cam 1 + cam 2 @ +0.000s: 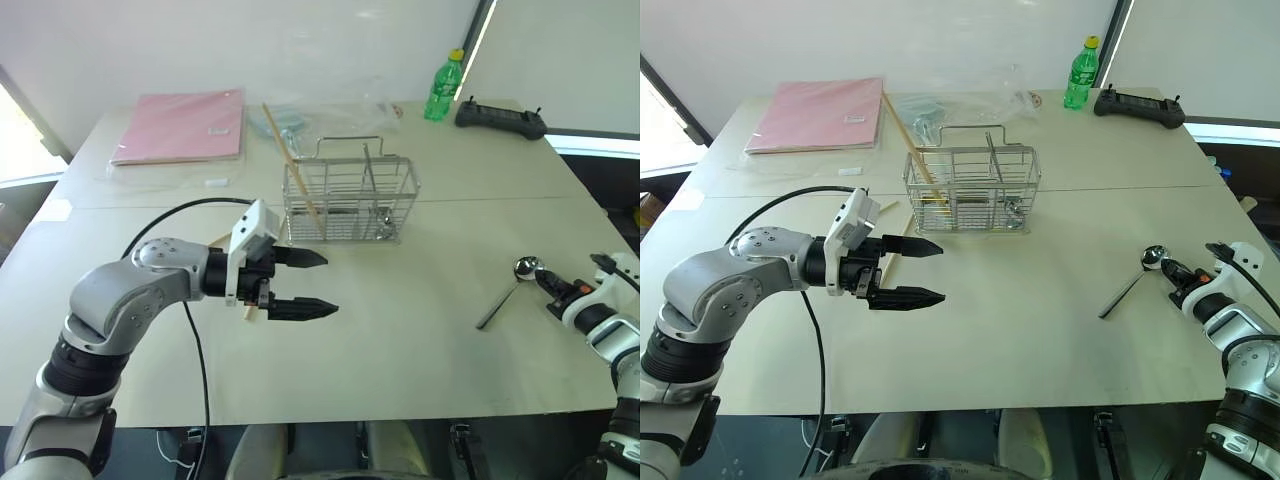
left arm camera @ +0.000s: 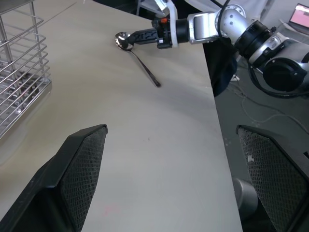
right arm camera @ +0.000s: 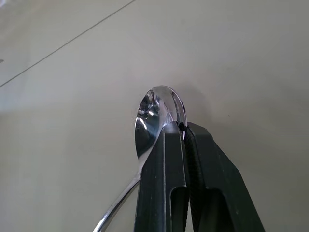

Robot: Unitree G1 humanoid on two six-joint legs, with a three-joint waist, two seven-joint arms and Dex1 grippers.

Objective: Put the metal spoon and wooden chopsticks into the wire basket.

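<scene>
The metal spoon (image 1: 522, 268) lies on the table at the far right, its handle running back toward the front edge. My right gripper (image 3: 177, 128) is shut on the rim of its shiny bowl (image 3: 153, 116). The wire basket (image 1: 340, 200) stands mid-table with one wooden chopstick (image 1: 285, 150) leaning in its left end. Another chopstick (image 1: 889, 262) lies on the table, partly hidden behind my left gripper (image 1: 330, 283). That gripper hangs open and empty in front of the basket's left end, pointing right.
A pink folder (image 1: 185, 125) and a clear plastic bag (image 1: 335, 110) lie at the back. A green bottle (image 1: 445, 88) and a black controller (image 1: 500, 120) stand at the back right. A black cable (image 1: 195, 330) trails across the table's left.
</scene>
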